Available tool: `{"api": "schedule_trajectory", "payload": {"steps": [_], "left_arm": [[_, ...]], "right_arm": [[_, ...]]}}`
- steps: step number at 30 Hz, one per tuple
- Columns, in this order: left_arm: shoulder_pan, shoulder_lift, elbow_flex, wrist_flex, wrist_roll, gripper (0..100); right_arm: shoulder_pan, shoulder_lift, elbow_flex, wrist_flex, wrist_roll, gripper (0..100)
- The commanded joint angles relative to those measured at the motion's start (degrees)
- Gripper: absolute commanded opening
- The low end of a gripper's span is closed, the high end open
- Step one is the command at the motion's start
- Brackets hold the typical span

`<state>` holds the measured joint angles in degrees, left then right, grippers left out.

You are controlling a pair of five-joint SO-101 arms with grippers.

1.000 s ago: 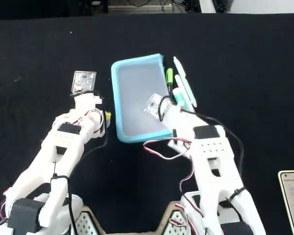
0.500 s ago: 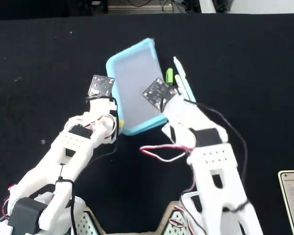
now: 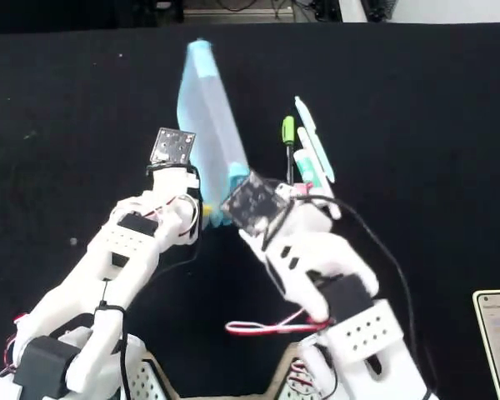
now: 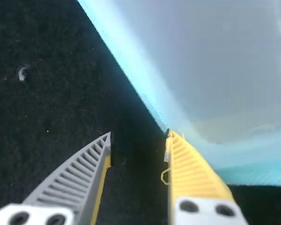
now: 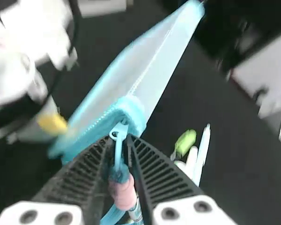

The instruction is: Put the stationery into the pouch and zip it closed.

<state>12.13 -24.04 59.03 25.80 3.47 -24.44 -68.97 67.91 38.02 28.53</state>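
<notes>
— Where's the translucent light-blue zip pouch [image 3: 210, 125]?
— Tipped up on edge over the black bench [image 3: 417, 125]. The right tool [image 5: 119, 137] is clenched on its blue zipper pull [image 5: 117, 152].
— And the left tool [image 4: 138, 140]?
— Spread apart at the pouch's lower edge. The green-capped and white pens [image 3: 304, 150] lie just beside

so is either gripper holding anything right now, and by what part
The right gripper is shut on the pouch, pinching its zipper pull at one corner. The left gripper is open beside the pouch's edge, holding nothing.
</notes>
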Motion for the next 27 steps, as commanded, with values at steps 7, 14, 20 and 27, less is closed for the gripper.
{"api": "schedule_trajectory", "payload": {"steps": [7, 14, 20, 27], "left_arm": [[-0.2, -2.0, -0.6, 0.4, 0.6, 19], [-5.1, -2.1, -1.1, 0.5, 0.2, 19], [-14.9, -2.2, -10.2, 11.0, 0.1, 19], [-22.6, -2.1, -27.6, 38.2, -8.3, 19]], "right_arm": [[-3.5, -14.7, 16.5, -16.8, -0.5, 1.1], [-9.2, -22.7, 22.4, -16.9, -0.5, 1.1], [-15.5, -25.4, 22.5, -16.9, -0.5, 1.1], [-17.1, -25.3, 22.5, -16.9, -0.5, 1.1]]}}
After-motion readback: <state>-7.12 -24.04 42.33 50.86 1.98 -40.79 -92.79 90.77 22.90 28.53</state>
